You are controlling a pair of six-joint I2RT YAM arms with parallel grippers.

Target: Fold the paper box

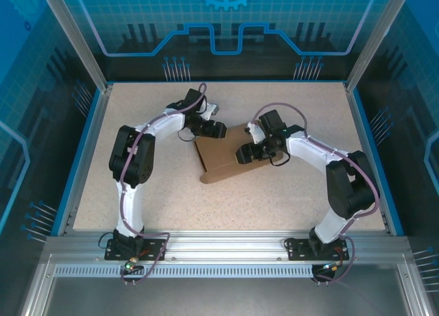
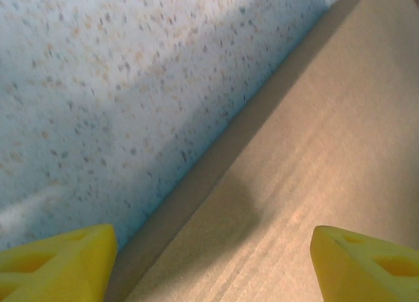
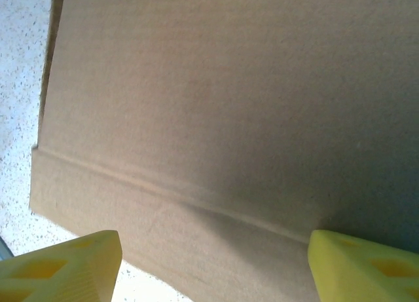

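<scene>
My left gripper (image 2: 213,266) and right gripper (image 3: 213,263) both hang with fingers spread wide, clamping nothing, low over the paper box (image 1: 230,158), which lies mid-table between my arms. I judge the folding well along: the cardboard stands as a shallow box, with a side wall showing under the lid's edge, so the lid's front flap is what I see left to tuck in. My right wrist view shows a scored crease (image 3: 177,190) across the sheet. My left shows the box's edge against the speckled table (image 2: 131,86). Overhead gives only part of the outline.
</scene>
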